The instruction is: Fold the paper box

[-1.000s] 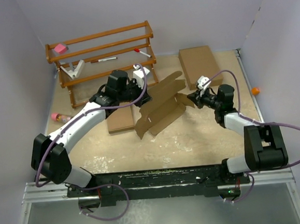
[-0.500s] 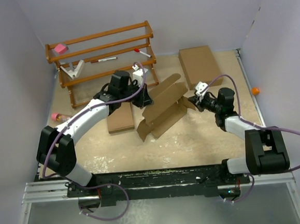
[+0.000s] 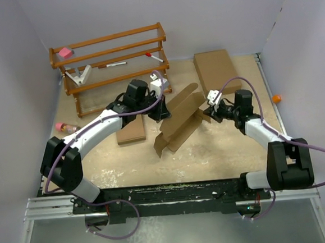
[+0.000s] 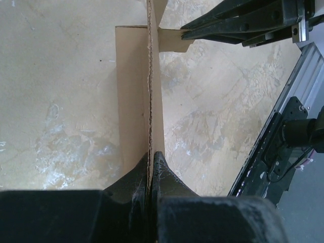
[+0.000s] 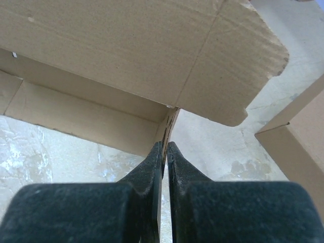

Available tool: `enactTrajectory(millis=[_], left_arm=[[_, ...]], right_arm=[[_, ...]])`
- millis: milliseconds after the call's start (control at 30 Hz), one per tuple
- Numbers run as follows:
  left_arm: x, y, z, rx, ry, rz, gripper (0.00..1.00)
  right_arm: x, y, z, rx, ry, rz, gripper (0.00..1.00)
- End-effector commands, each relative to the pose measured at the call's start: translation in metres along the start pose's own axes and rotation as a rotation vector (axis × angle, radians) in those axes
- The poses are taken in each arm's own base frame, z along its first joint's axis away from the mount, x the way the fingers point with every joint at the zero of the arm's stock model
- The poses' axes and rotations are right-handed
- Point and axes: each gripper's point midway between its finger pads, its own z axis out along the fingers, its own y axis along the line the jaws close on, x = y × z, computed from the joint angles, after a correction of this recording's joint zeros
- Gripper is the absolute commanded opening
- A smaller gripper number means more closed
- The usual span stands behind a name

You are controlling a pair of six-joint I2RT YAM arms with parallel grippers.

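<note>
Both ends of the box (image 3: 179,120), mid-frame in the top view, are pinched: left gripper (image 4: 151,156) clamped on an upright panel edge, right gripper (image 5: 165,146) closed on a flap, probably to crease walls upward.

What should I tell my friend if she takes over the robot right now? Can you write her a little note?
Left gripper: jaws shut on the edge of one panel of the paper box.
Right gripper: jaws shut on a thin flap at the box's other end.
Where: the box sits mid-table, between the two arms.
Done: both arms have hold, and some panels are bent up along their creases.
Left: fold the sides in and tuck the tabs. It is not yet a closed box.
</note>
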Motion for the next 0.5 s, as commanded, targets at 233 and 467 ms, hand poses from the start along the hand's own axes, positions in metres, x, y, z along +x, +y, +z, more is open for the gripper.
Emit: enactTrajectory(millis=[233, 467], left_arm=[[0.003, -0.015, -0.002, 0.016, 0.033, 0.063, 0.04], [0.001, -0.020, -0.008, 0.033, 0.048, 0.124, 0.04]], right_arm=[[0.008, 0.030, -0.002, -0.258, 0.083, 0.081, 0.24], [0.003, 0.023, -0.014, -0.293, 0.065, 0.093, 0.36]])
